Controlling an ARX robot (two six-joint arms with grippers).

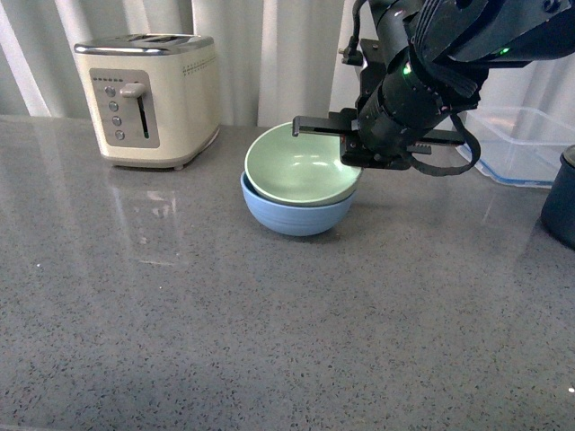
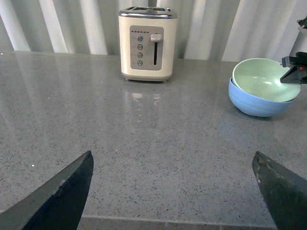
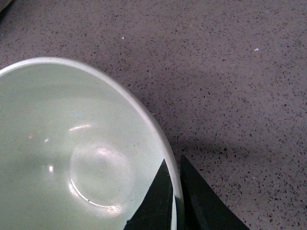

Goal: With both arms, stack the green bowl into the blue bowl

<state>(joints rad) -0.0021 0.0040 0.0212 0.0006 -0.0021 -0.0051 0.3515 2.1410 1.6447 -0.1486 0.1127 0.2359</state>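
The green bowl (image 1: 301, 166) sits tilted inside the blue bowl (image 1: 295, 215) at the middle of the grey counter. My right gripper (image 1: 352, 151) is shut on the green bowl's right rim, one finger inside and one outside; the right wrist view shows the rim (image 3: 158, 129) pinched between the fingers (image 3: 160, 191). My left gripper (image 2: 172, 191) is open and empty, low over the counter's near edge, well to the left of the bowls. From there the green bowl (image 2: 261, 79) and the blue bowl (image 2: 256, 103) show at the far right.
A cream toaster (image 1: 148, 99) stands at the back left. A clear plastic tub (image 1: 526, 144) stands at the back right, and a dark navy pot (image 1: 561, 197) is at the right edge. Grey counter (image 1: 269, 341) stretches in front of the bowls.
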